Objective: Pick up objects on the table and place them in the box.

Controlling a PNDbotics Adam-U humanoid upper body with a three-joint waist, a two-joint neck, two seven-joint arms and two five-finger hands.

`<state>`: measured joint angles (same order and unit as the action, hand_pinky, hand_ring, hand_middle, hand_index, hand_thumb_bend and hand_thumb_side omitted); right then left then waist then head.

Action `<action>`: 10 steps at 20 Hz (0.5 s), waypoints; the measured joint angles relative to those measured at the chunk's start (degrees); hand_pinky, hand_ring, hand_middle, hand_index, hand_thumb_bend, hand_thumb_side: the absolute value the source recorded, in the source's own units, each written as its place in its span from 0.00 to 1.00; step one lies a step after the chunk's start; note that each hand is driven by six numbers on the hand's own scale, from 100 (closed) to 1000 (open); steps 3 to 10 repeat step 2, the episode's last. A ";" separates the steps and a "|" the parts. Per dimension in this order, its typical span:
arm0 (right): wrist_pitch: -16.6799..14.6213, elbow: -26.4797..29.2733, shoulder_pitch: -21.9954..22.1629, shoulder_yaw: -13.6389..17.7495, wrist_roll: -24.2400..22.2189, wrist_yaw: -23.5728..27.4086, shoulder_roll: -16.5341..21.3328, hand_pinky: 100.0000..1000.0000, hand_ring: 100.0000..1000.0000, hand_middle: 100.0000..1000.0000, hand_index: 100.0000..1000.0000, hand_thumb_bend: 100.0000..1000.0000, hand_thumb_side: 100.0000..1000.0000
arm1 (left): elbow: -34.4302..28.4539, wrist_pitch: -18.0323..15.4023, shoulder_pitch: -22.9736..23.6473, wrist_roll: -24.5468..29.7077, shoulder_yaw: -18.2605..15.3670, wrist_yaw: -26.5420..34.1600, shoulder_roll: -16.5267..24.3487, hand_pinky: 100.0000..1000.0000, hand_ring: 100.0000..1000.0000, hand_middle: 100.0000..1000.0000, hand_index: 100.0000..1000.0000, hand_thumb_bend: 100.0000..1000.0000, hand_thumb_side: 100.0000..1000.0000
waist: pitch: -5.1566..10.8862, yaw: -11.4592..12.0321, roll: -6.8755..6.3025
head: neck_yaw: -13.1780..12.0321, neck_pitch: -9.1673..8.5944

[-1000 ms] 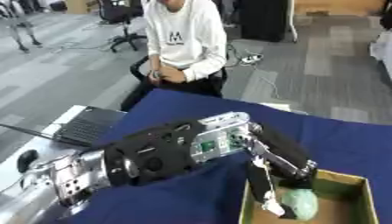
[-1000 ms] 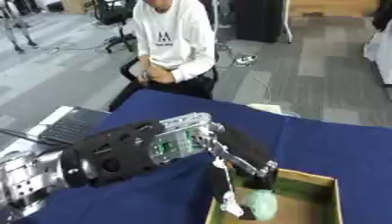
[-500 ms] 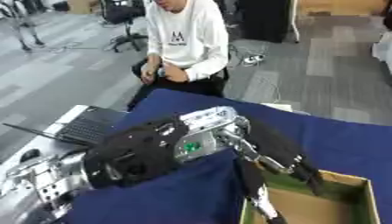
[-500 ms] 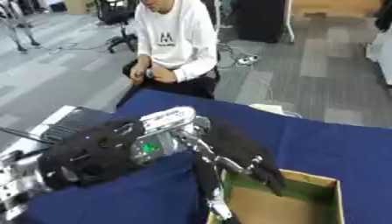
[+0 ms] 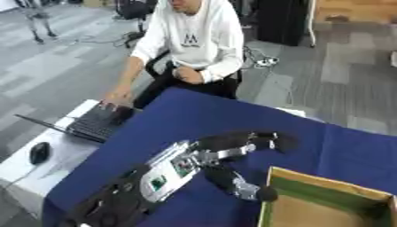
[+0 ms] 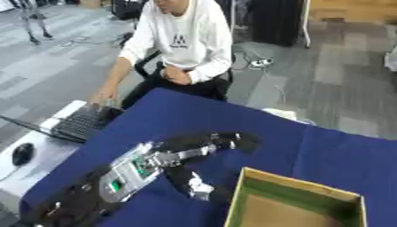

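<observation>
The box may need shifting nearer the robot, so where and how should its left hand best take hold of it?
Probably the left wall of the box, at its top rim. The box is open-topped with thin upright walls, and that wall faces the open left hand, which is just beside it over the blue cloth. Come from above-left and pinch the rim.

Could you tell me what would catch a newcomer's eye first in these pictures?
The robot's left hand draws the eye first: it reaches in from the lower left and lies open, fingers spread, on the blue table. Just right of it, in the lower right corner, stands the open cardboard box, green along its inner wall.
</observation>
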<state>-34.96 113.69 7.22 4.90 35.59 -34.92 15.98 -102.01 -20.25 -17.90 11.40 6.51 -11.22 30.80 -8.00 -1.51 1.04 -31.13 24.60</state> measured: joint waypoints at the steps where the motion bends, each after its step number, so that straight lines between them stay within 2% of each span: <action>1: 0.20 0.00 0.22 -0.74 0.20 -1.40 -0.68 0.01 0.17 0.17 0.35 0.06 1.00 | -0.52 0.48 0.04 0.20 -0.68 0.00 -1.16 0.88 0.78 0.99 1.00 0.73 0.80 | 0.01 0.35 0.23 | 0.23 -0.21; 2: 0.43 0.00 0.72 -1.37 0.43 -2.81 -1.29 0.01 0.17 0.17 0.35 0.06 1.00 | -1.20 0.85 -0.12 0.45 -1.18 0.00 -2.19 0.89 0.78 0.99 1.00 0.73 0.79 | 0.02 0.87 0.52 | 0.52 -0.62; 10: 0.43 0.00 0.72 -1.37 0.43 -2.81 -1.29 0.01 0.17 0.17 0.35 0.06 1.00 | -1.20 0.85 -0.12 0.45 -1.18 0.00 -2.19 0.89 0.78 0.99 1.00 0.73 0.79 | 0.02 0.87 0.52 | 0.52 -0.62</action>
